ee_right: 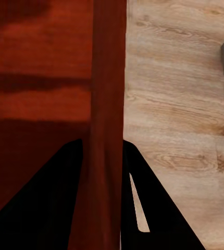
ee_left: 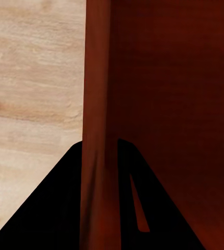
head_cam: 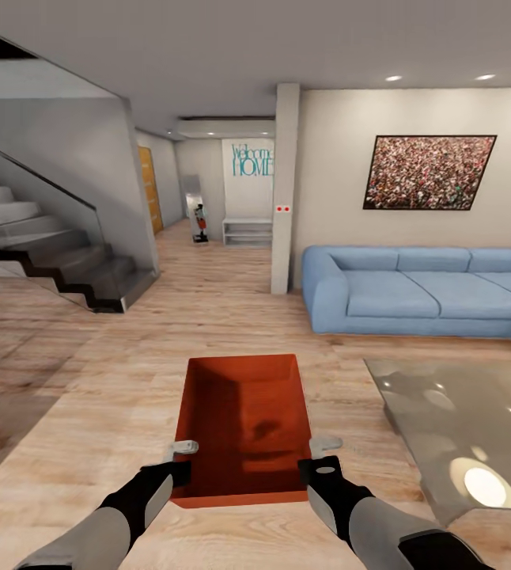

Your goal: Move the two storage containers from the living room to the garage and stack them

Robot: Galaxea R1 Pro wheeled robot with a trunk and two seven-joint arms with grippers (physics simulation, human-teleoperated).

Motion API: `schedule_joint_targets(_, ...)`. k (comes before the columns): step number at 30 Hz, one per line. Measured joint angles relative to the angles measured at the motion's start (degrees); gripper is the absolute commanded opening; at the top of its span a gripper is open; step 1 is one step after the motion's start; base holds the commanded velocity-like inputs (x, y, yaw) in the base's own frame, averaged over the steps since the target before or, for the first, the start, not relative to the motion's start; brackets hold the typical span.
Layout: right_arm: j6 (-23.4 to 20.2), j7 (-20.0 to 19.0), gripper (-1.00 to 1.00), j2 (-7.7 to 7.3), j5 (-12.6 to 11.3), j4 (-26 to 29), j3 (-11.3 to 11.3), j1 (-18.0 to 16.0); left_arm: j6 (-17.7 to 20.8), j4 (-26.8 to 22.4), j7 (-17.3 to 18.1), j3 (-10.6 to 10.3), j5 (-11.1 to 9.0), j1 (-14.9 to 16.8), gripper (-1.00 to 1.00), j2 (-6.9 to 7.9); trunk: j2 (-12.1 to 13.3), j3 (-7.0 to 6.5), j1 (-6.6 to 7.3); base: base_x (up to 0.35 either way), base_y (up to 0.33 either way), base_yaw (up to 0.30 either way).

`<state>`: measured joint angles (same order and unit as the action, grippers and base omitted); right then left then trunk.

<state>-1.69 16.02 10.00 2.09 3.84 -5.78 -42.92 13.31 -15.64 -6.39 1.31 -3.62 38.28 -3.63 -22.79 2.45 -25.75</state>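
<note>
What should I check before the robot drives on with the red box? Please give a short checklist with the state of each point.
1. Left gripper closed on the box side wall: ok.
2. Right gripper closed on the opposite wall: ok.
3. Box held level: ok.
4. Box empty: ok.
5. Wood floor ahead toward the hallway free of obstacles: ok.
6. Second box location: cannot tell.

One red-orange storage container, open and empty, held level above the light wood-plank floor, clamped at both side walls.
</note>
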Motion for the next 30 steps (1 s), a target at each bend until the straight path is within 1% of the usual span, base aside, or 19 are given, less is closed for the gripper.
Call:
schedule_joint_targets(15,0.0,0.0,-1.0,0.0,0.0,0.0,0.0,0.0,0.0,0.0,0.0,0.0,0.0,0.0,-1.0,0.0,0.0,0.0,0.0,0.0,0.0,0.267)
schedule_joint_targets(30,0.0,0.0,-1.0,-0.01,-0.1,0.0,-0.1,0.0,0.0,0.0,0.0,0.0,0.0,0.0,-1.0,0.0,0.0,0.0,0.0,0.0,0.0,0.015)
